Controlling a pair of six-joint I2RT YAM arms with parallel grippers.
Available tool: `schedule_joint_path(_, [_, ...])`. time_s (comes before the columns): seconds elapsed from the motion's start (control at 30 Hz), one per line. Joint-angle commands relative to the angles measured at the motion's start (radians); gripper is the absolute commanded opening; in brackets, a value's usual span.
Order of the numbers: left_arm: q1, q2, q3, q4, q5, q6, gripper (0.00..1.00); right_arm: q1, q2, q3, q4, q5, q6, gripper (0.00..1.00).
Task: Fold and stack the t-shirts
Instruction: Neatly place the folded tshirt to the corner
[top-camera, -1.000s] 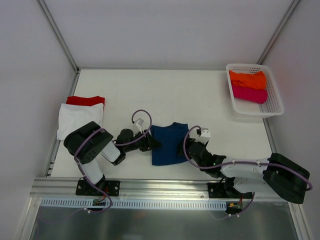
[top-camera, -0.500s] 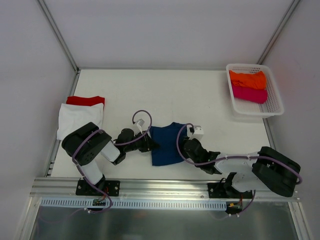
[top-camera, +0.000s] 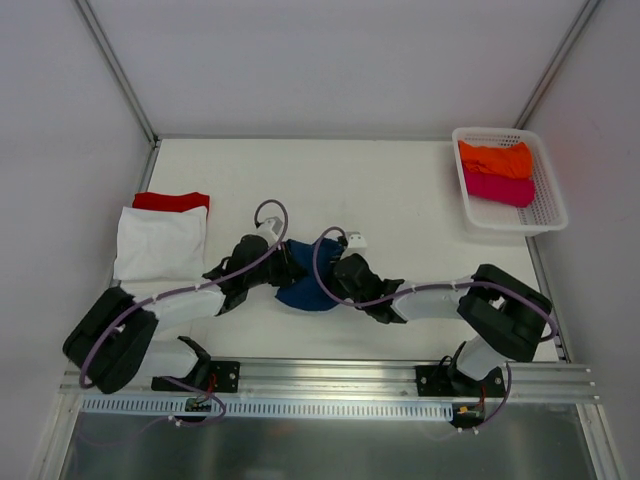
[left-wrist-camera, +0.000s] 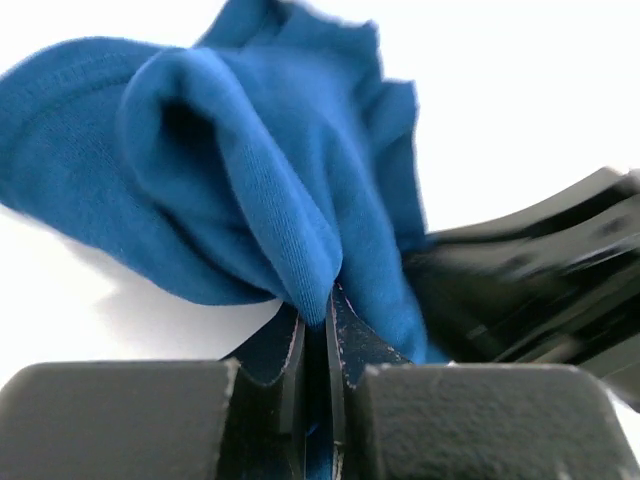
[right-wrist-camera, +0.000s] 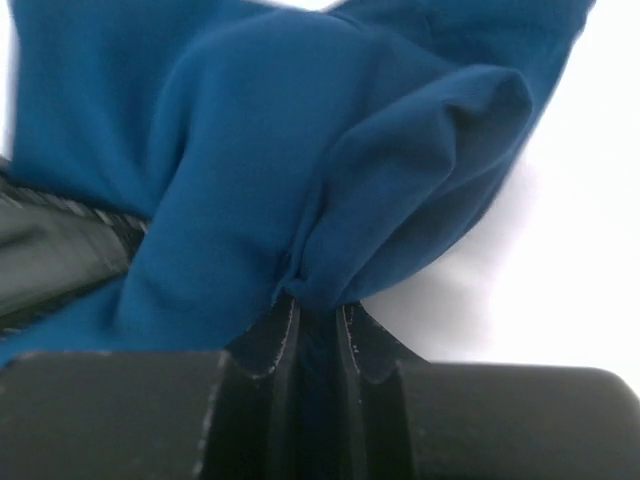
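A navy blue t-shirt lies bunched between both arms near the table's front middle. My left gripper is shut on a fold of it; the left wrist view shows blue cloth pinched between the closed jaws. My right gripper is shut on the shirt's other side, with the cloth gathered into its jaws. A folded white t-shirt lies on a red one at the left. Orange and magenta t-shirts sit in the basket.
The white mesh basket stands at the back right corner. Metal frame rails run along the table's front edge and up both sides. The two grippers are close together, almost touching over the blue shirt.
Both grippers closed on the blue t-shirt and moved left and back, the right one farther. The flat shirt is now gathered into a bunch between them, and both arms have shifted to the left.
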Motion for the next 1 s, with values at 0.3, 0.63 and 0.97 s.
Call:
schedule_joint_path(0.3, [-0.002, -0.229, 0.234, -0.666, -0.352, 0.156, 0.0, 0.065, 0.134, 0.391, -0.155, -0.185, -0.133, 0.0])
schedule_joint_path(0.63, [0.01, -0.234, 0.327, -0.878, -0.555, 0.164, 0.0, 0.078, 0.232, 0.563, -0.201, -0.231, -0.165, 0.01])
schedule_joint_path(0.97, [0.092, -0.306, 0.363, -0.973, -0.596, 0.19, 0.0, 0.084, 0.295, 0.716, -0.254, -0.261, -0.198, 0.0])
